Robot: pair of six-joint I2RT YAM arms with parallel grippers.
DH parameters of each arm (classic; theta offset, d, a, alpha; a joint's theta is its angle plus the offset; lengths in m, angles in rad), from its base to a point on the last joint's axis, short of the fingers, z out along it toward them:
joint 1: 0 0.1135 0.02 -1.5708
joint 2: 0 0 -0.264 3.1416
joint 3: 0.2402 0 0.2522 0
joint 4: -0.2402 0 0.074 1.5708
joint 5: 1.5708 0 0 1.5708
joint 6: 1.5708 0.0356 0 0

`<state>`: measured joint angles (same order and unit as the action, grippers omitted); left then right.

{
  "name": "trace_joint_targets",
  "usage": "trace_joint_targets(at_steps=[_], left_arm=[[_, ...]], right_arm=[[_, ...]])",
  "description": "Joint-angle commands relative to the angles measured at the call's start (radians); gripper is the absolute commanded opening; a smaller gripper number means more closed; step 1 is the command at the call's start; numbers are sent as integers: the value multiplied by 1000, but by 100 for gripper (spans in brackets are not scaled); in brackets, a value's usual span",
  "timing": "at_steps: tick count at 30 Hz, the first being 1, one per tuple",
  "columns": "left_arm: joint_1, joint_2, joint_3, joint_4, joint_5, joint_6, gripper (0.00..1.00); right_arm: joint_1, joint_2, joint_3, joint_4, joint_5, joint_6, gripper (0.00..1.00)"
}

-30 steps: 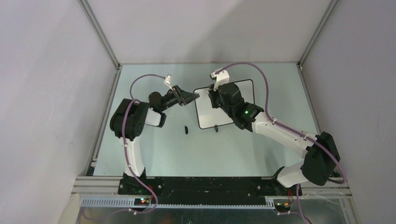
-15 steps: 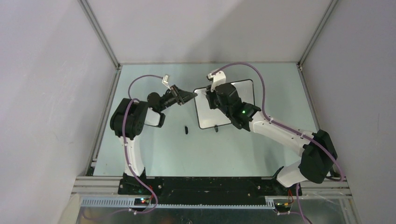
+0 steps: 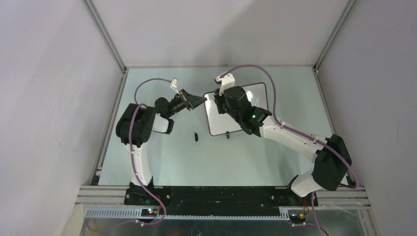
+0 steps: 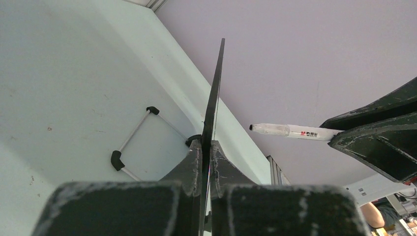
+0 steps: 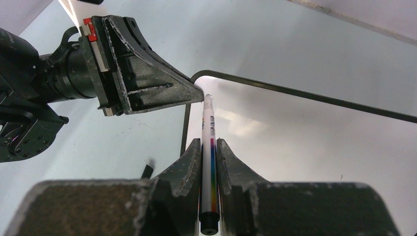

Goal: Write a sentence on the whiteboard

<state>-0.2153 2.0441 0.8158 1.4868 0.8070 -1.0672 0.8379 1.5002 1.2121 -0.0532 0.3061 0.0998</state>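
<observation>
The whiteboard (image 3: pixel 246 115) lies at mid-table, white with a thin black frame. My left gripper (image 3: pixel 202 100) is shut on its left edge; in the left wrist view the board (image 4: pixel 212 108) runs edge-on between the fingers of the left gripper (image 4: pixel 206 143). My right gripper (image 3: pixel 216 101) is shut on a white marker (image 5: pixel 208 142) with a rainbow stripe. The marker's tip (image 5: pixel 208 97) sits at the board's far-left corner, beside the left fingers (image 5: pixel 147 91). The sentence is out of view: the board's face (image 5: pixel 305 142) shows blank.
A small black marker cap (image 3: pixel 195 136) lies on the table left of the board's front edge. The board's wire stand with black feet (image 4: pixel 116 160) shows under it. Metal rails and grey walls close in the pale green table (image 3: pixel 162 162).
My left gripper has closed onto the whiteboard's left edge. The right arm has shifted a little left with the marker, bringing its tip near the left fingers.
</observation>
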Motion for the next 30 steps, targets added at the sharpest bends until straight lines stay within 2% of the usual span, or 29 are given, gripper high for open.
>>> trace_joint_targets(at_steps=[1,30], left_arm=[[3,3,26,43,4,-5,0],[-5,-12,20,43,19,24,0]], right_arm=[[7,12,46,8,2,-12,0],[7,61,77,-12,44,-9,0]])
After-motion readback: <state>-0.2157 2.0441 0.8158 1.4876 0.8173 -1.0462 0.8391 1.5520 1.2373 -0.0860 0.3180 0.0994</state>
